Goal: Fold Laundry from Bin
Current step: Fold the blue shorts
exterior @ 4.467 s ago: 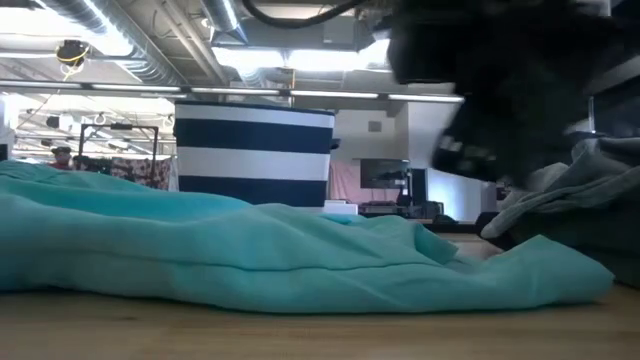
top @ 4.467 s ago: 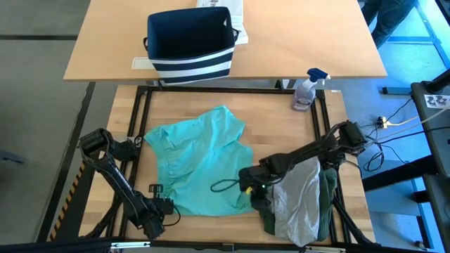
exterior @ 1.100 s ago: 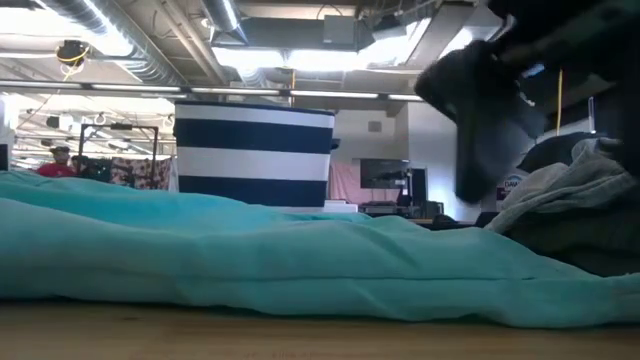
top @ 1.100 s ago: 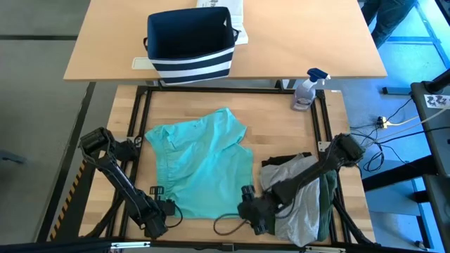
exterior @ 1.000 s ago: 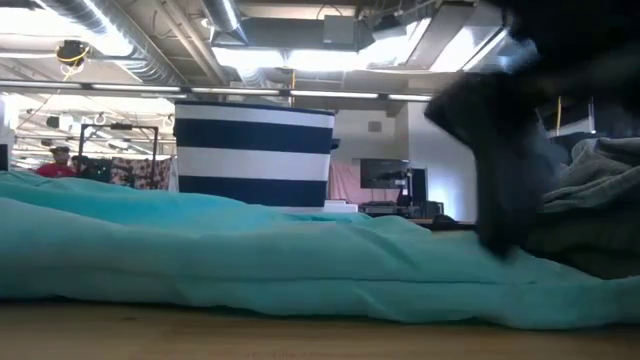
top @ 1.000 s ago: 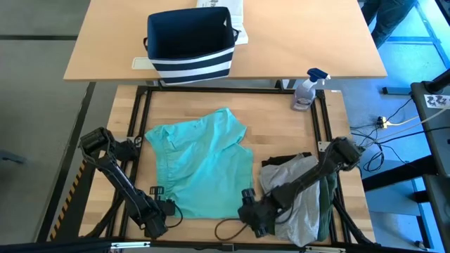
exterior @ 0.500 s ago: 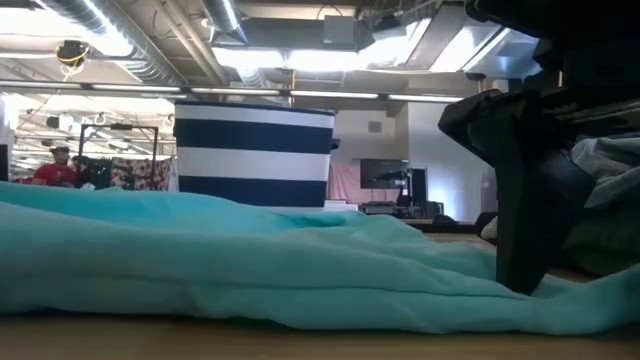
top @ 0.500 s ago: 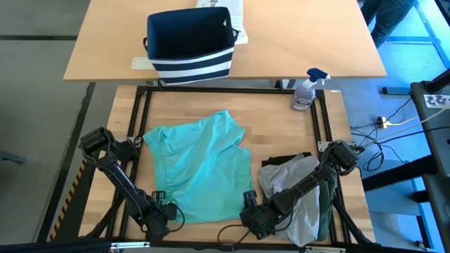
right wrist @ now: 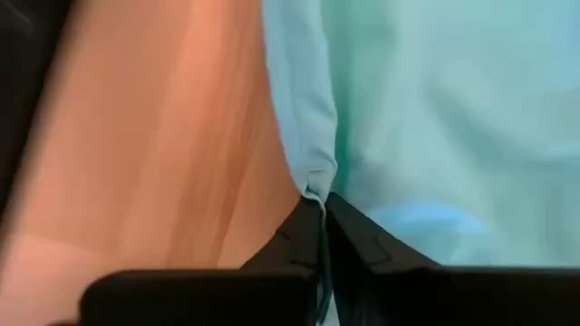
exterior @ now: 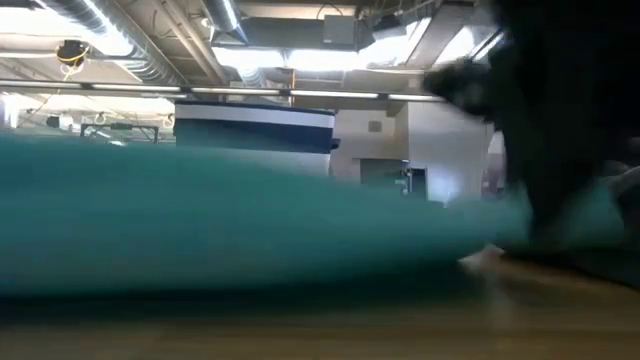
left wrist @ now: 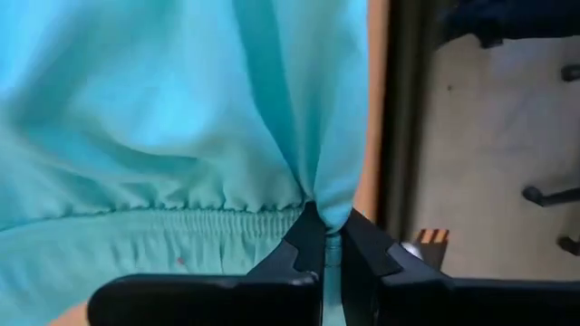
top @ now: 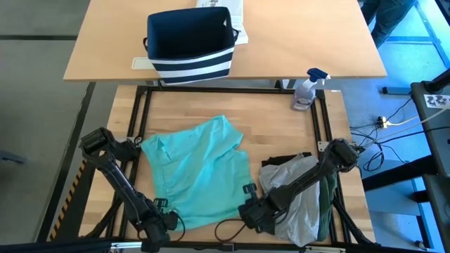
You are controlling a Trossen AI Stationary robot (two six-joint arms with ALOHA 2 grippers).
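So both claws pinching same teal-green garment [top: 199, 171] at near hem, one corner each. Left gripper [left wrist: 324, 237] clamped on gathered waistband corner, cloth bunching right at tips, rest fanning out ahead of it. Right gripper [right wrist: 319, 210] clamped on opposite corner, edge fold caught btwn fingers, bare wood beside. Prob reason: two-corner hold lets arms spread and flatten it for fold. Pile of grey/dark laundry [top: 304, 200] just beside right claw, under its arm. Bin [top: 190, 42] well apart, on far table.

Both arms reach low at the near edge, left end effector [top: 159, 218] and right end effector [top: 247, 209] each pinched shut on the teal garment [top: 197, 172]
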